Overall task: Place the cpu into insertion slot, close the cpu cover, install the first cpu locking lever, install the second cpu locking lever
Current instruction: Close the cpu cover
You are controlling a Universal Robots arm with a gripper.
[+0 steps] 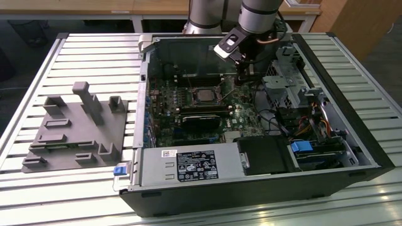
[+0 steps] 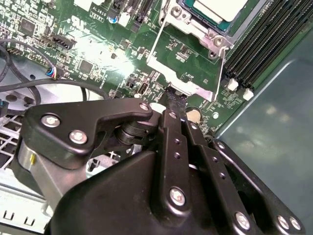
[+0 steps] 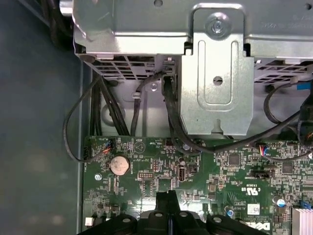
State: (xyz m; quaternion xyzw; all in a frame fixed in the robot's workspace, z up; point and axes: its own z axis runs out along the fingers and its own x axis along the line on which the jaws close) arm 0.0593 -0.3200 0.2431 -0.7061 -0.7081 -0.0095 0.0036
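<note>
Evidently the end effector point(image 2: 173, 100), closed tight, sits at the free edge of the open cpu cover point(image 2: 182, 78), with the seated cpu point(image 2: 215, 7) straight ahead beyond it

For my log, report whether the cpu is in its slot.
In: the cpu lies flat inside the slot, seen in the second wrist view.

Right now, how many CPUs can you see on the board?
1. The cpu lies flat near the middle of the motherboard. Any other behind the arm or drive cage would be hidden.
</note>
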